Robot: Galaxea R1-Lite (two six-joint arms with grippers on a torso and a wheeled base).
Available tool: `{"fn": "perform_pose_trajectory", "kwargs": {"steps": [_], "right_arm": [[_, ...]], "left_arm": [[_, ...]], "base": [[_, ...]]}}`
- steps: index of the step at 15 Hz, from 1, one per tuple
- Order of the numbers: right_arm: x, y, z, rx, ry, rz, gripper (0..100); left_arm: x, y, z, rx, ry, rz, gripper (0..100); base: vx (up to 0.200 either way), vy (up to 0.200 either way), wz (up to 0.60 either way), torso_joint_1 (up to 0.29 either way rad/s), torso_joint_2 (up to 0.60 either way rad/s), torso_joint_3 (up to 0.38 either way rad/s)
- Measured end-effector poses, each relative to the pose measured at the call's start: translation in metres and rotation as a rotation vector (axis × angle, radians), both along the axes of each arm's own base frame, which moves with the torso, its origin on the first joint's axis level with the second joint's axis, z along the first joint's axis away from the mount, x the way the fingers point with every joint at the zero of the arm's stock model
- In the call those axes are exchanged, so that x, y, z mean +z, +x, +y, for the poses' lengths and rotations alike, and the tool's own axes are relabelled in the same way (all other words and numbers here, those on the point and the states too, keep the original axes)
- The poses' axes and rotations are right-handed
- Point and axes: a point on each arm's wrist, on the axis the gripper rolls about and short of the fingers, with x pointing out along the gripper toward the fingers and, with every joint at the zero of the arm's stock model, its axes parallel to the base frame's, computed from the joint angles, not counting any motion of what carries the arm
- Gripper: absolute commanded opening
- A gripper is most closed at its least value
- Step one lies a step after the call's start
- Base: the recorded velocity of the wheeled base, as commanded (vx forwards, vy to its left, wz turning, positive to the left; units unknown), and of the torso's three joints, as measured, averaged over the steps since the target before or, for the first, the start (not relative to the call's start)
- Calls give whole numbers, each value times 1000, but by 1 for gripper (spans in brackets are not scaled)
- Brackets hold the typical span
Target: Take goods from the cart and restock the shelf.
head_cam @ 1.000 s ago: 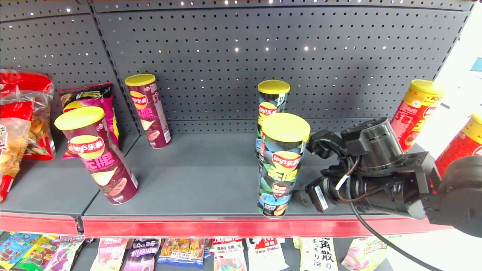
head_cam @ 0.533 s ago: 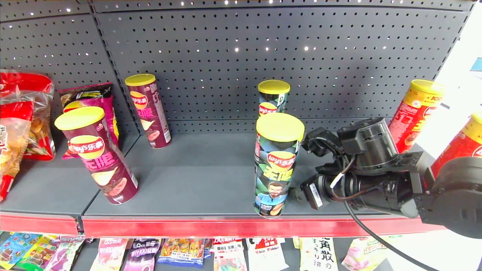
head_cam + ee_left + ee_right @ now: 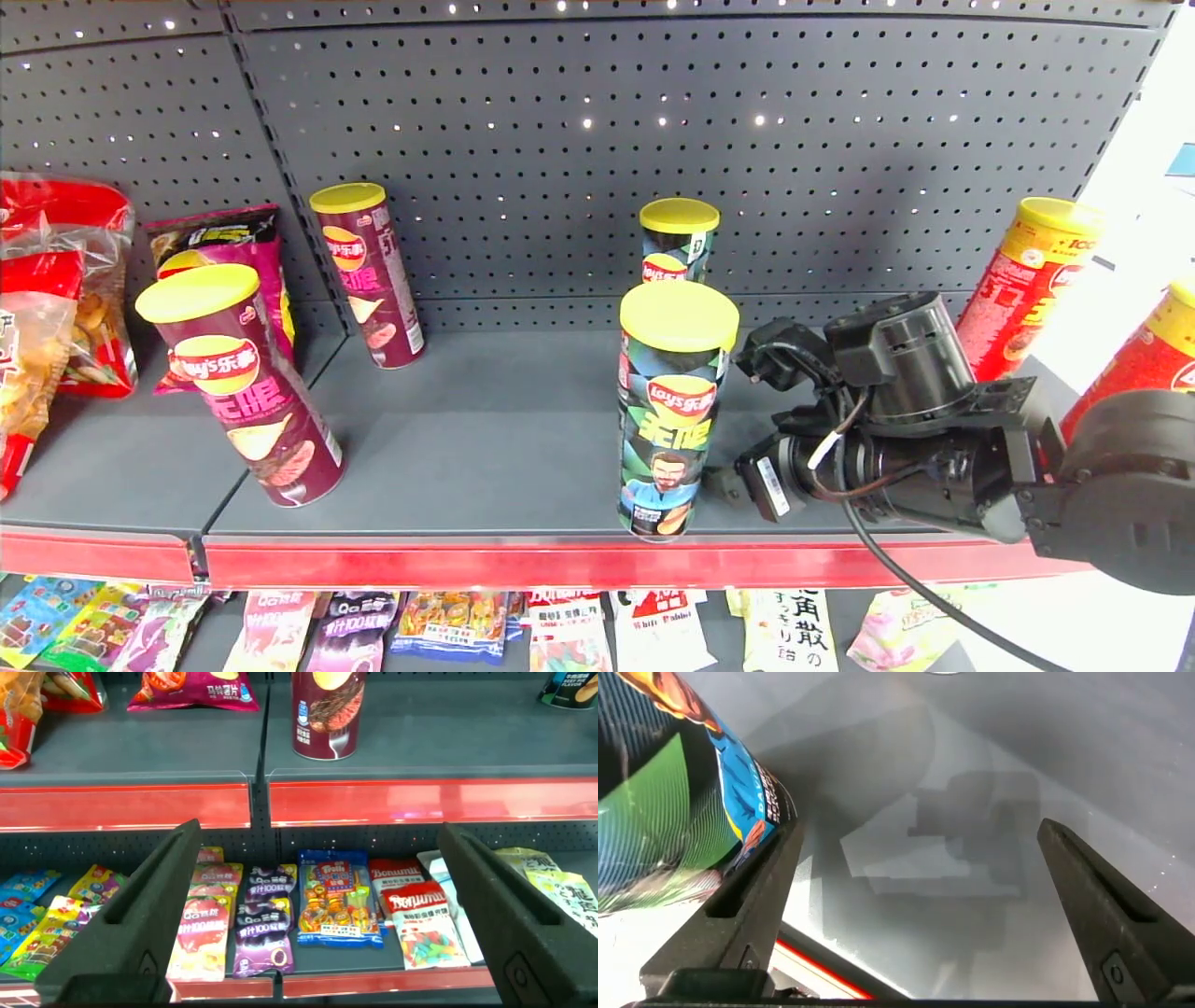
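Left end effector: wide open with nothing in it. It hangs low in front of the lower shelf, where we see a row of candy packets.
Right end effector: also spread open and gripping nothing. It's down at shelf level, just right of the green can.
Green can: upright at the front edge of the shelf, right behind the red lip. In the right wrist view it sits off beside one finger, not in the gap. We can't tell if they touch.
Front maroon can: near the front edge, well left of the green can.
Back maroon can: farther in, close to the pegboard.
Second green can: directly behind the first one.
Red cans: two at the far right.
Snack bags: piled at the far left.
Pegboard: grey back wall behind everything.
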Motion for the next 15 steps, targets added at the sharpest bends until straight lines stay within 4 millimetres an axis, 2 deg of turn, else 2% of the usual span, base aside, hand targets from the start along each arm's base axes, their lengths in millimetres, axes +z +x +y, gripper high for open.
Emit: {"fn": "perform_pose_trajectory", "kwargs": {"steps": [5, 8, 12, 15], "right_arm": [[-4, -2, -2, 0, -9, 12, 100], [-5, -16, -19, -16, -16, 23, 100], [15, -57, -52, -10, 22, -50, 100], [26, -95, -91, 12, 23, -155, 100]], "left_arm": [[0, 0, 0, 0, 0, 0, 100], [0, 0, 0, 0, 0, 0, 100], [0, 0, 0, 0, 0, 0, 100], [0, 0, 0, 0, 0, 0, 100]], "base": [[0, 0, 0, 0, 0, 0], [0, 0, 0, 0, 0, 0], [0, 0, 0, 0, 0, 0], [0, 0, 0, 0, 0, 0]]}}
